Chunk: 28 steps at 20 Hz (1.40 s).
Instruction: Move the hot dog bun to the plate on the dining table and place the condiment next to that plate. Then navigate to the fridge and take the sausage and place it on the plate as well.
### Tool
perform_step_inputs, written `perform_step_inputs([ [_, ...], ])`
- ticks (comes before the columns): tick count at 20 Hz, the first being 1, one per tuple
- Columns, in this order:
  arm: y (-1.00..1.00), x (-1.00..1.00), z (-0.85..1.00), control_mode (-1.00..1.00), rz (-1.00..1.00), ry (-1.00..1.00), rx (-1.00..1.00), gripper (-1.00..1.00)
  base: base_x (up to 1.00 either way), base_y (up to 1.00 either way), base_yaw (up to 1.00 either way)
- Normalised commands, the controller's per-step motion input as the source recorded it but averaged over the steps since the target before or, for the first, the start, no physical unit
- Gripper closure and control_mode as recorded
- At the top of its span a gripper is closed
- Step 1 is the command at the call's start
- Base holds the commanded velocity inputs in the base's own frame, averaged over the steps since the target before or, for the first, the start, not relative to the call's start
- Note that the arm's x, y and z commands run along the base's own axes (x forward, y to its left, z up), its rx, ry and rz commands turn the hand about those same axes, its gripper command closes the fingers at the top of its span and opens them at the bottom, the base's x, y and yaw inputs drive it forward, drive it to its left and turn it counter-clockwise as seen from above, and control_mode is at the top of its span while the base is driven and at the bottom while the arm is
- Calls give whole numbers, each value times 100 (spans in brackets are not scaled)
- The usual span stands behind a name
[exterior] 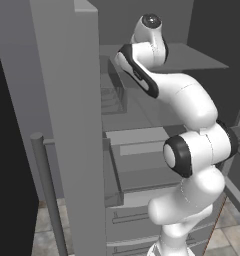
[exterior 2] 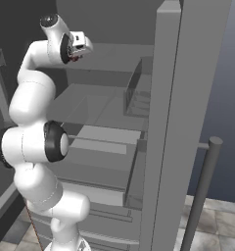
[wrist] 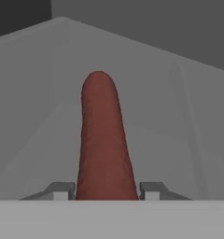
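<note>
The sausage is seen lying on a shelf inside the open fridge, running toward 12 o'clock, with the end effector closed around its near end. Soft and slick, it is probably better held mid-length.

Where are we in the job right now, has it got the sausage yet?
Looks done: the robot is at the open fridge, arm reaching onto a shelf. In hand: in the hand view the sausage lies between the fingers of the gripper, which sit tight against its sides; not lifted yet. Left: carry it to the plate.
</note>
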Motion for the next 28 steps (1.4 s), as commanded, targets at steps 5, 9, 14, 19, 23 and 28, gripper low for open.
perform_step_inputs([
  [5,0,-62,-2,-100,0,-12,0,100,0,0,0],
  [9,-8,-99,5,-100,-4,-22,1,100,0,0,0],
  [14,-16,-100,15,-100,-3,-23,1,100,0,0,0],
  [19,-29,-100,29,-100,-5,-17,4,100,0,0,0],
  [23,-40,-100,43,-100,-9,-5,12,100,0,0,0],
  [28,-40,-100,26,-100,-13,-1,10,100,0,0,0],
])
